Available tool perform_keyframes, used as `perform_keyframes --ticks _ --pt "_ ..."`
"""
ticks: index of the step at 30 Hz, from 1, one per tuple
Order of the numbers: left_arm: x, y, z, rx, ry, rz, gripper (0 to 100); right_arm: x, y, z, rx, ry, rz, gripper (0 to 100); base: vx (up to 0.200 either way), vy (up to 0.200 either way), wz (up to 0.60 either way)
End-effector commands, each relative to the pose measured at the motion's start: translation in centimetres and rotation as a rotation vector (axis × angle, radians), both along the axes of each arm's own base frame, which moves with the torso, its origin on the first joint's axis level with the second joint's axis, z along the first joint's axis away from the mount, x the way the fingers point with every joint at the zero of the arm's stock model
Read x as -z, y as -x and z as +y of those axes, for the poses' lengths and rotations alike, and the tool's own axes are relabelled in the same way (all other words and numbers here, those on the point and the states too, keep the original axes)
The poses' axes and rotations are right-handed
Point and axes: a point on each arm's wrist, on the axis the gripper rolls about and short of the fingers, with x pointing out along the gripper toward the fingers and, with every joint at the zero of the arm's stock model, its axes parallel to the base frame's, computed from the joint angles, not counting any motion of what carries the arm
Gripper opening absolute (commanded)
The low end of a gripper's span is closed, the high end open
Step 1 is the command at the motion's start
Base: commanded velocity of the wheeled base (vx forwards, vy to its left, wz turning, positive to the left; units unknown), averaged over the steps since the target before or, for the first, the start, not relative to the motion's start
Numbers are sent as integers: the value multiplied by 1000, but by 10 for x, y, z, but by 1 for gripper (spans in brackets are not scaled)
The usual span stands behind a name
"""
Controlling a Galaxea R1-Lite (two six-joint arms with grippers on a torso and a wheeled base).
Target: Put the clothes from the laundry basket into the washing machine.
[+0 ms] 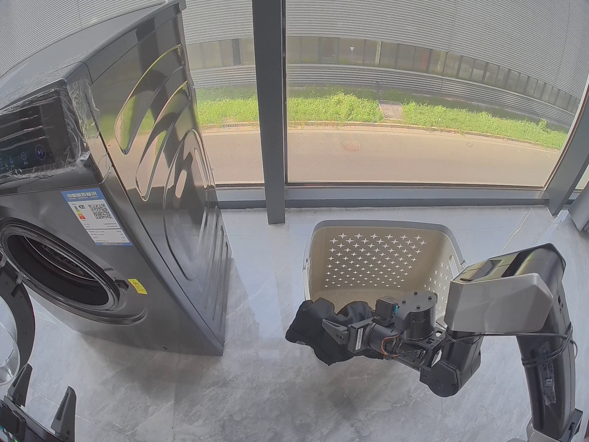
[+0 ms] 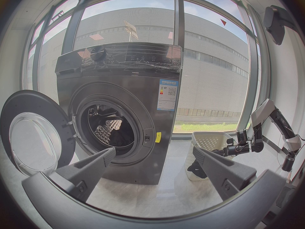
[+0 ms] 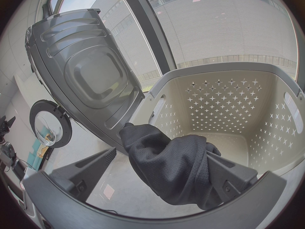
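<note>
Currently the right pincer (image 1: 336,334) is hovering at the near left corner of the laundry basket (image 1: 380,226), its jaws spread wide. A black mesh garment (image 3: 168,163) is hanging bunched between them, draping over one finger and bulging outside the rim above the floor. The left pincer (image 2: 153,150), likewise gaping, is facing the washing machine (image 2: 127,112), whose door (image 2: 35,134) is standing open.

Open floor (image 1: 264,376) between laundry basket (image 1: 380,225) and washing machine (image 1: 153,173) (door (image 2: 38,102) wide open, drum mouth (image 2: 108,129) unblocked).

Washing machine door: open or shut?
Open. The door is swung aside on its hinge, and the drum is exposed.
</note>
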Motion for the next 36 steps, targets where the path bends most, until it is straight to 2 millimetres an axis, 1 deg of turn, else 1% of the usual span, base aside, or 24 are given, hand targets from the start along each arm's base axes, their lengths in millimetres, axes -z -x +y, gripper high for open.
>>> perform_keyframes --ticks 1,5,6,18,24,29,30,31,32,33,34,36 --pt "1 1 0 0 0 -13 100 5 0 1 -2 2 3 100 0 0 0" --pt "1 1 0 0 0 -13 100 6 -1 1 0 2 3 100 0 0 0" --pt "1 1 0 0 0 -13 100 6 -1 1 0 2 3 0 0 0 0" --pt "1 1 0 0 0 -13 100 0 0 1 -3 -5 -8 0 0 0 0" --pt "1 1 0 0 0 -13 100 -13 3 3 -9 -23 -33 0 0 0 0" --pt "1 1 0 0 13 -14 100 -46 11 1 -16 -70 -103 0 0 0 0" --pt "1 1 0 0 13 -13 100 -48 12 1 -17 -74 -106 0 0 0 0" --pt "1 1 0 0 13 -14 100 -70 21 -1 -27 -100 -146 0 0 0 0" --pt "1 1 0 0 13 -14 100 -80 27 -2 -23 -110 -171 0 0 0 0" --pt "1 1 0 0 13 -14 100 -86 29 -2 -22 -118 -184 0 0 0 0" --pt "1 1 0 0 13 -14 100 -101 37 -4 -15 -138 -220 0 0 0 0" --pt "1 1 0 0 14 -14 100 -116 47 -7 -18 -158 -251 0 0 0 0"
